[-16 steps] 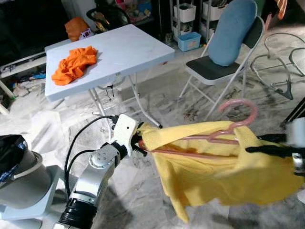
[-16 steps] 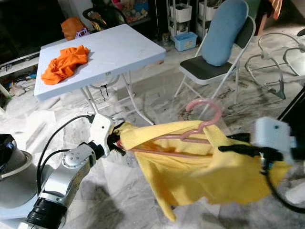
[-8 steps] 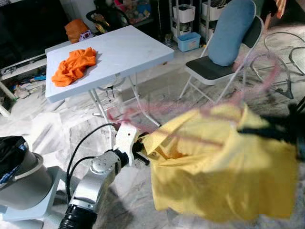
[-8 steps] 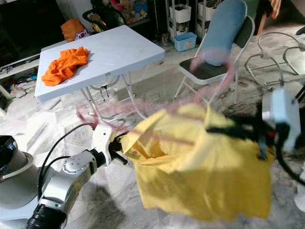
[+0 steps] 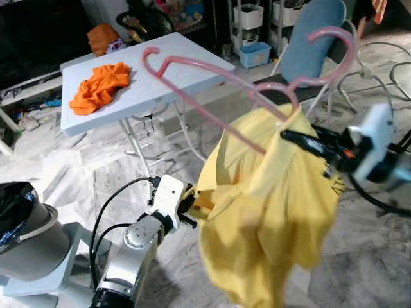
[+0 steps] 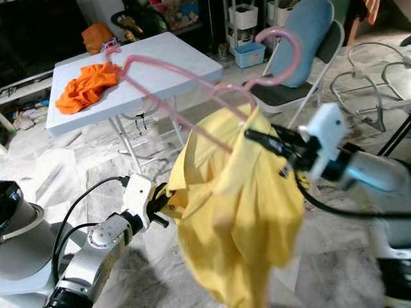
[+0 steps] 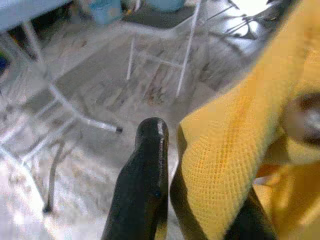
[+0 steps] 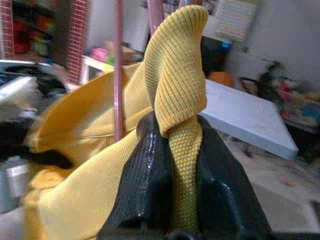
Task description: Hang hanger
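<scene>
Presently the pink plastic hanger (image 5: 212,86) rises tilted above both pincers; right pincer (image 6: 257,137) clamps the yellow knitted shirt (image 5: 270,212), left pincer (image 5: 192,208) grips the edge of its upper opening.

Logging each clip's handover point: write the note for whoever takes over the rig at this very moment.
Left gripper: shut on the edge of the yellow shirt's upper opening, low in front of the robot.
Right gripper: shut on a fold of the shirt near the collar, beside the pink hanger, held up high.
The hanger is tilted steeply; one arm sticks out bare toward the white folding table, so the shirt sits on one side only.
An orange garment lies on the table.
Done: shirt and hanger lifted.
Left: seat the shirt properly, then hang it; I cannot tell where the rail is.
</scene>
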`<state>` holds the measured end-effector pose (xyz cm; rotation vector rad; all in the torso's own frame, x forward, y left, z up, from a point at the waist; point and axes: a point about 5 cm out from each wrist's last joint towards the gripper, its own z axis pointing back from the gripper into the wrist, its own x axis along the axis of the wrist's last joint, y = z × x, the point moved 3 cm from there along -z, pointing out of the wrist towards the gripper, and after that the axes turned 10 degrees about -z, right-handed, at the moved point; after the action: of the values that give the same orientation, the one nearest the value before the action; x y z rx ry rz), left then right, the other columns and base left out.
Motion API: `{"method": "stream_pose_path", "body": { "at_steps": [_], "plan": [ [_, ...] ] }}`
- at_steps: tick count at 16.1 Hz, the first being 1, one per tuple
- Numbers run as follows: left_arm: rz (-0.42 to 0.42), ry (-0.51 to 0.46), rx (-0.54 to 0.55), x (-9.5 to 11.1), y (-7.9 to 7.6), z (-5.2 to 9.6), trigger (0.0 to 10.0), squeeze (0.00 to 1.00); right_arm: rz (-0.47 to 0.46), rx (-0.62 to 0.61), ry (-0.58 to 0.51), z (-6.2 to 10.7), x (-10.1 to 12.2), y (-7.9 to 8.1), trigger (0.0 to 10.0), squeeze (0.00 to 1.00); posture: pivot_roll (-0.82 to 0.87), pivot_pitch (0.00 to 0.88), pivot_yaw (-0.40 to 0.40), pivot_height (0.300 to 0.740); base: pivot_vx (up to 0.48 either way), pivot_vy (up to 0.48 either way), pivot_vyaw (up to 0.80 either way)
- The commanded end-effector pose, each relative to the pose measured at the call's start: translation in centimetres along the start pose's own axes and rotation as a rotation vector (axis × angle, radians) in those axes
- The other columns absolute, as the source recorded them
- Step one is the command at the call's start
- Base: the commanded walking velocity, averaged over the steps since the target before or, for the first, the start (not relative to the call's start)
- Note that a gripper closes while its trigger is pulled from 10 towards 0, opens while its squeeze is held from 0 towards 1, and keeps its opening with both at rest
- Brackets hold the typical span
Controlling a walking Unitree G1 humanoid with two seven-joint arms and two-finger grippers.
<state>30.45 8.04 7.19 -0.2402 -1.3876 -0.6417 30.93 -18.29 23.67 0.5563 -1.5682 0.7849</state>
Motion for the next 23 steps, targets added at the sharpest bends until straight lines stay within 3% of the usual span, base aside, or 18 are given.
{"method": "stream_pose_path", "body": {
  "at_steps": [1, 3, 4, 7, 8, 12, 14, 16, 18, 20, 23],
  "plan": [
    [-0.036, 0.01, -0.021, -0.6, -0.1, 0.4, 10.0, 1.0, 0.017, -0.008, -0.032, -0.8, 0.8, 0.1, 10.0, 0.0, -0.18, 0.0, 0.146, 0.74, 0.0, 0.0, 0.0],
    [-0.106, 0.006, -0.061, -1.0, -1.0, 0.5, 10.0, 1.0, -0.016, -0.016, 0.097, -1.8, -2.2, 0.7, 10.0, 0.0, -0.18, 0.0, 0.145, 0.74, 0.0, 0.0, 0.0],
    [-0.12, 0.009, -0.075, -1.3, -1.3, 0.7, 10.0, 1.0, 0.023, -0.027, 0.152, -2.1, -3.6, 0.9, 10.0, 0.0, -0.18, 0.0, 0.144, 0.74, 0.0, 0.0, 0.0],
    [-0.235, 0.1, -0.106, -3.1, -1.6, 1.1, 10.0, 1.0, 0.044, -0.053, 0.176, -3.2, -4.7, 1.1, 10.0, 0.0, -0.17, 0.0, 0.14, 0.74, 0.0, 0.0, 0.0],
    [-0.238, 0.141, -0.123, -3.9, -1.9, 1.2, 10.0, 1.0, 0.066, -0.059, 0.201, -3.5, -5.2, 1.1, 10.0, 0.0, -0.17, 0.0, 0.14, 0.74, 0.0, 0.0, 0.0],
    [-0.171, 0.142, -0.168, -4.4, -2.9, 1.5, 10.0, 1.0, 0.256, -0.173, 0.221, -4.4, -5.9, -0.5, 10.0, 0.0, -0.17, 0.0, 0.138, 0.74, 0.0, 0.0, 0.0],
    [-0.157, 0.08, -0.156, -3.6, -2.7, 1.5, 10.0, 1.0, 0.282, -0.202, 0.203, -4.5, -5.8, -0.9, 10.0, 0.0, -0.17, 0.0, 0.139, 0.74, 0.0, 0.0, 0.0],
    [-0.15, -0.076, -0.19, -0.7, -2.6, 1.6, 10.0, 1.0, 0.275, -0.12, 0.234, -4.0, -6.6, -0.3, 10.0, 0.0, -0.17, 0.0, 0.14, 0.74, 0.0, 0.0, 0.0],
    [-0.141, -0.115, -0.308, 0.3, -3.5, 2.1, 10.0, 1.0, 0.285, 0.061, 0.308, -3.1, -7.8, 1.1, 10.0, 0.0, -0.17, 0.0, 0.143, 0.74, 0.0, 0.0, 0.0],
    [-0.142, -0.124, -0.404, 0.3, -4.1, 2.7, 10.0, 1.0, 0.347, 0.166, 0.387, -1.9, -8.9, 1.1, 10.0, 0.0, -0.17, 0.0, 0.147, 0.74, 0.0, 0.0, 0.0],
    [-0.145, -0.121, -0.464, 0.5, -3.9, 3.3, 10.0, 1.0, 0.39, 0.297, 0.505, -0.1, -10.2, 1.1, 10.0, 0.0, -0.17, 0.0, 0.146, 0.74, 0.0, 0.0, 0.0]
  ]
}}
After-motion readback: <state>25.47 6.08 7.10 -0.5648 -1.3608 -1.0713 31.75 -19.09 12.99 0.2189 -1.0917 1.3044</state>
